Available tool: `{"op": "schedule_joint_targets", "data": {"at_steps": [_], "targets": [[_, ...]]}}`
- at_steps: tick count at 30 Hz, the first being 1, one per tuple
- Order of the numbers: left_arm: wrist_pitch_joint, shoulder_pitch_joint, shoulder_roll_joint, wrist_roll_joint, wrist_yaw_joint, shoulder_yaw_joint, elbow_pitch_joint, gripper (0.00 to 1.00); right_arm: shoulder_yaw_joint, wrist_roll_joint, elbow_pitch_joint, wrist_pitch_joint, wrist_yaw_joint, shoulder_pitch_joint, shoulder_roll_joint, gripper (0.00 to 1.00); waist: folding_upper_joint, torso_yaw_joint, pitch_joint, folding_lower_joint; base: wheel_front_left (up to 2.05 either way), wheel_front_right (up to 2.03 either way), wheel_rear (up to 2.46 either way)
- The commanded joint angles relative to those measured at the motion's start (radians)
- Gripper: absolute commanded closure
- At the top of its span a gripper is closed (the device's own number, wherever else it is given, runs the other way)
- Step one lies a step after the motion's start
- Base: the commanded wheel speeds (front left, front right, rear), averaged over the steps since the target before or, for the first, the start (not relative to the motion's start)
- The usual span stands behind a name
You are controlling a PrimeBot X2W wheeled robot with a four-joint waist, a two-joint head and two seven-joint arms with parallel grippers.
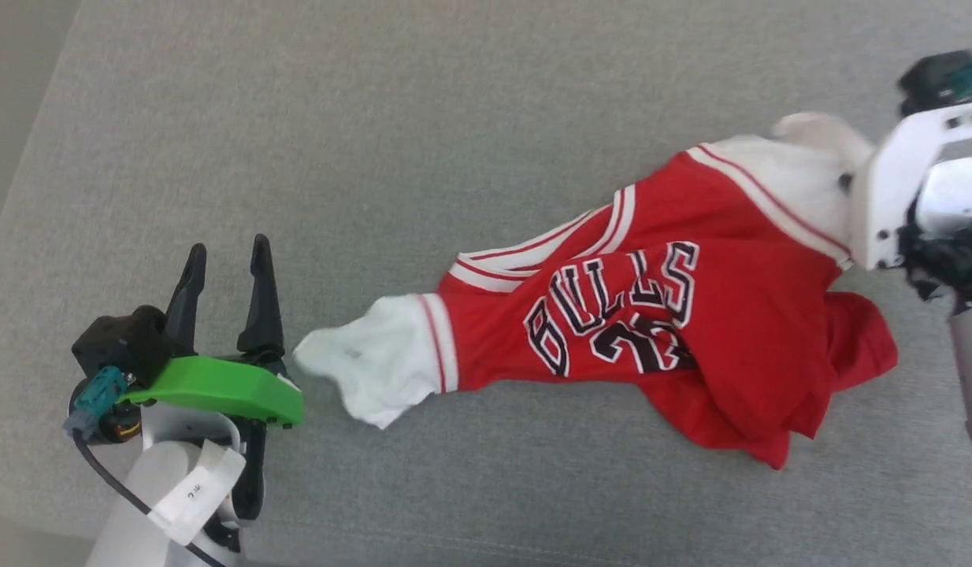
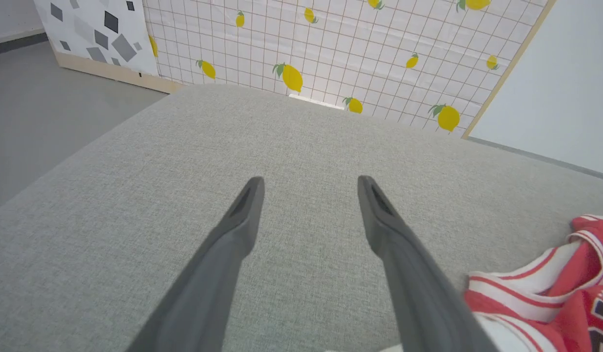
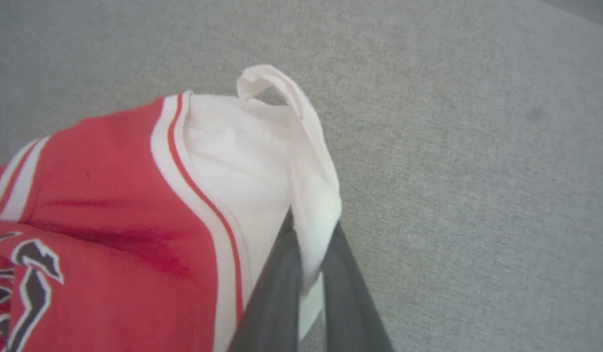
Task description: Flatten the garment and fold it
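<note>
Cloth from one white sleeve [image 3: 262, 161] is pinched between the jaws of the right gripper [image 3: 311, 230], which are shut tight on it at the lower middle of the right wrist view. The sleeve's cuff stands up in a loop above them. The garment [image 1: 651, 315] lies crumpled across the centre and right of the head view on the grey surface [image 1: 376, 118]. Its chest lettering faces up, its hem is bunched in folds at the lower right, and its other white sleeve [image 1: 368, 366] trails toward the lower left. Just beside that sleeve's tip sits the left gripper [image 1: 228, 246], jaws spread wide and holding nothing.

The step in hand looks like spreading the jersey flat, with one sleeve taken and the other not yet. To do it well, the left jaws should probably take the near sleeve by its cuff edge without catching the surface underneath. Both arms would then draw apart evenly and low, so the wrinkles pull out rather than the whole shirt dragging. The right pinch is narrow and near the cloth's edge, so a sharp tug could slip it. The bunched hem will likely need a separate smoothing pull.
</note>
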Motion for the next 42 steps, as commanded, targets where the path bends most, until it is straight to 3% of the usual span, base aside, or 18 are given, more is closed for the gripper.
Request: {"op": "schedule_joint_targets", "data": {"at_steps": [1,7,10,16,17,18,25,29,33,39,42], "targets": [[0.001,0.004,0.01,0.01,-0.001,0.002,0.002,0.0,-0.036,0.001,-0.013,-0.021,-0.002,0.019,0.004,1.0,0.0,-0.048,-0.056,-0.0001,0.0,0.0,0.0],[0.013,0.026,0.016,0.004,0.003,-0.001,-0.006,0.0,-0.241,0.002,-0.076,-0.049,-0.002,0.157,0.032,1.0,0.0,-0.09,-0.108,-0.0001,0.0,0.0,0.0],[0.018,0.037,0.019,-0.003,0.004,0.001,-0.01,0.0,-0.337,0.004,-0.119,-0.046,-0.002,0.279,0.09,1.0,0.0,-0.105,-0.122,-0.0001,0.0,0.0,0.0],[0.028,0.059,0.021,-0.017,0.007,-0.001,-0.014,0.0,-0.422,0.021,-0.163,-0.042,-0.002,0.486,0.232,1.0,0.0,-0.129,-0.129,-0.0001,0.0,0.0,0.0],[0.029,0.06,0.022,-0.019,0.007,-0.001,-0.013,0.0,-0.425,0.026,-0.169,-0.053,-0.002,0.49,0.238,0.6,0.0,-0.13,-0.129,-0.0001,0.0,0.0,0.0],[0.032,0.061,0.023,-0.02,0.007,-0.002,-0.012,0.0,-0.43,0.029,-0.179,-0.074,-0.002,0.495,0.243,0.0,0.0,-0.13,-0.13,-0.0001,0.0,0.0,0.0],[0.041,0.064,0.019,-0.028,0.001,-0.016,0.003,0.0,-0.485,0.121,-0.285,-0.29,-0.002,0.545,0.262,0.0,0.0,-0.114,-0.16,-0.0001,0.0,0.0,0.0],[0.054,0.086,0.01,-0.044,0.004,-0.025,0.014,0.0,-0.479,0.21,-0.356,-0.436,-0.002,0.649,0.265,0.0,0.0,-0.108,-0.189,-0.0001,0.0,0.0,0.0],[0.09,0.091,0.006,-0.055,0.009,-0.036,0.025,0.0,-0.48,0.219,-0.384,-0.482,-0.002,0.671,0.265,0.0,0.0,-0.109,-0.193,-0.0001,0.0,0.0,0.0],[0.308,-0.037,-0.001,-0.074,0.049,-0.082,0.077,0.0,-0.512,0.193,-0.417,-0.488,-0.002,0.643,0.265,0.0,0.0,-0.098,-0.169,-0.0001,0.0,0.0,0.0],[0.514,-0.152,0.001,-0.073,0.07,-0.141,0.126,0.0,-0.524,0.177,-0.425,-0.481,-0.002,0.626,0.265,0.0,0.0,-0.097,-0.149,-0.0001,0.0,0.0,0.0]]}}
